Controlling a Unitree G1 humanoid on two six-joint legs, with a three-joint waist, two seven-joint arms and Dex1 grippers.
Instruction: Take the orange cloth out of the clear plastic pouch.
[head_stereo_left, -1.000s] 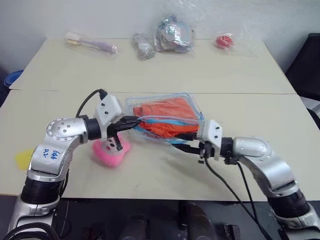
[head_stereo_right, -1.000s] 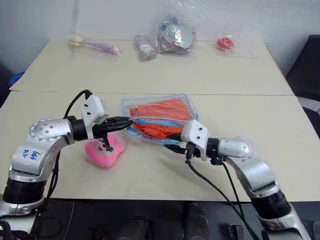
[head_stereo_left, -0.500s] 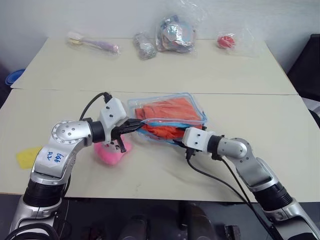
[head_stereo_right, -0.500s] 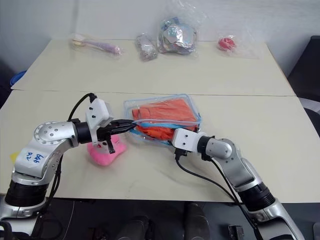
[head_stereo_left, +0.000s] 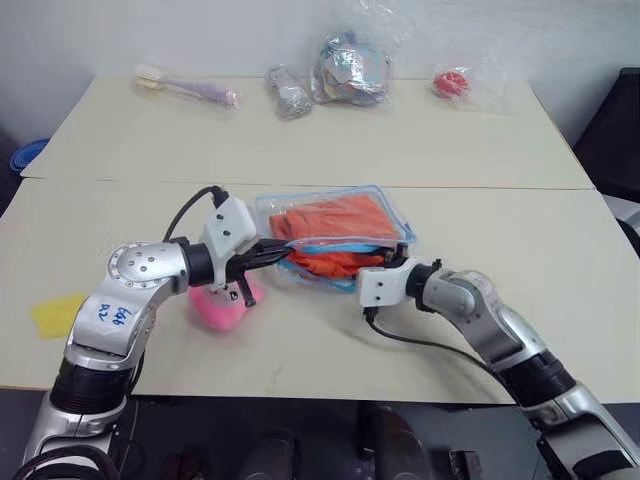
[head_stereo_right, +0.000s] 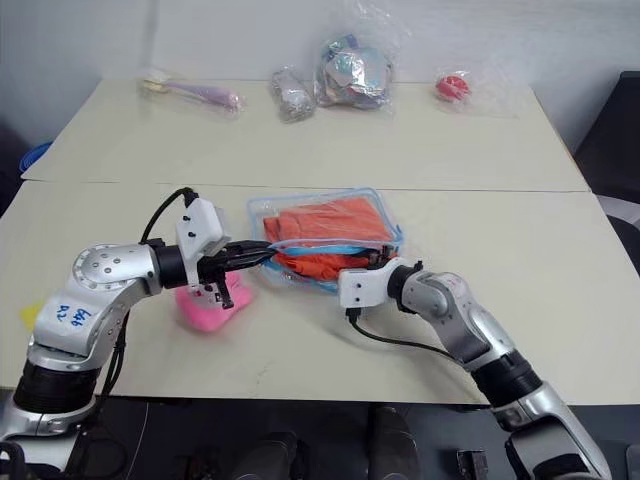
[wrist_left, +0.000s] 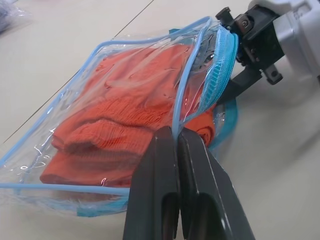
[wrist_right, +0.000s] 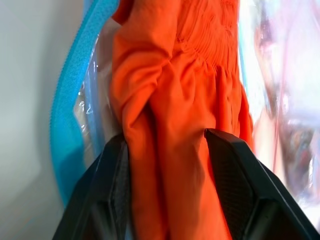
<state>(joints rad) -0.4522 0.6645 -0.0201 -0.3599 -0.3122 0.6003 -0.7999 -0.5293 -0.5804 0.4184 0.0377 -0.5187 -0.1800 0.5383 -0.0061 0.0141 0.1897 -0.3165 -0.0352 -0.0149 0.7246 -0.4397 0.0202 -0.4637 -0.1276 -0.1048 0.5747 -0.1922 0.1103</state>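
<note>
Right wrist view, right hand (wrist_right: 167, 150) astride orange cloth (wrist_right: 175, 100), not yet gripping, left hand (wrist_left: 177, 145) pinching pouch (wrist_left: 100, 100) edge.

Bright orange cloth (head_stereo_left: 335, 222) inside a clear pouch (head_stereo_left: 395, 205) edged light blue — beside it a pink plush toy (head_stereo_left: 222, 306) on the cream table (head_stereo_left: 300, 140).

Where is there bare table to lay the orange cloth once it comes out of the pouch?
Bare table lies between the clear plastic pouch and the far row of bagged items, and to the right of the right gripper. The near left is crowded: the left gripper, pink toy and yellow piece.
</note>
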